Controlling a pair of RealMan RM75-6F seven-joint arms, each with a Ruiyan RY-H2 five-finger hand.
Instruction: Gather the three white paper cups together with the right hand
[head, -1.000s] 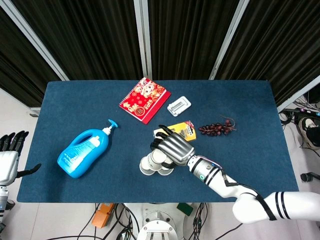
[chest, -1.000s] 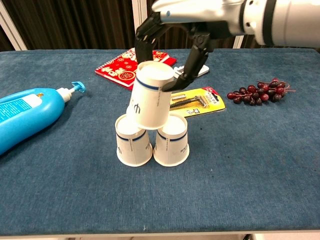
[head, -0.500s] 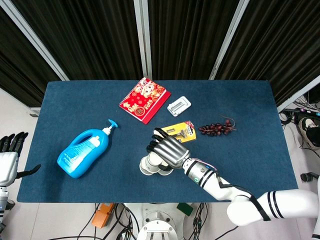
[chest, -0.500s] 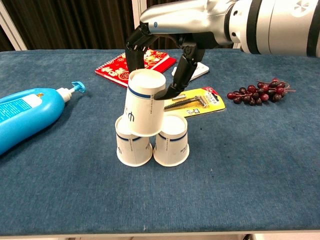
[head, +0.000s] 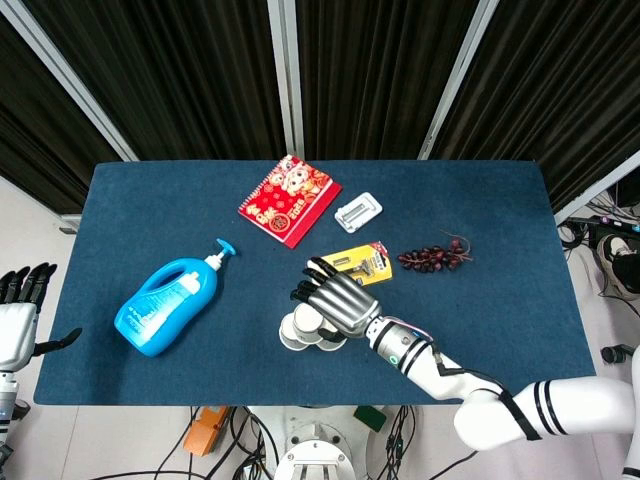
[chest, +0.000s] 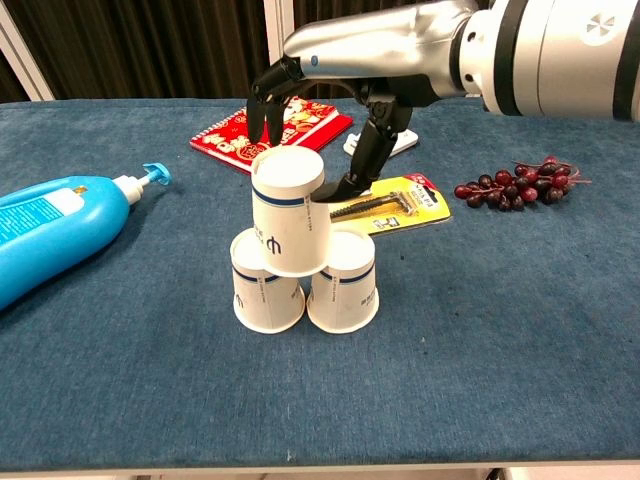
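Chest view: the top cup (chest: 288, 222) is grasped by the right hand (chest: 330, 120), its fingers (chest: 372, 150) at the cup's base. The two lower cups (chest: 305, 285) could be toppled if release is uneven. The left hand (head: 18, 300) is held released, empty.

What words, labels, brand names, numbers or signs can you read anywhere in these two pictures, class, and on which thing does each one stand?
No text reads clearly enough to quote.
Top paper cup: one dark blue logo-like mark, not legible as a letter or word.
Two lower cups: small blue print, too small to read.
Red notebook: cover print, blurred.
Yellow card pack: label too small.
Blue pump bottle: label unreadable.
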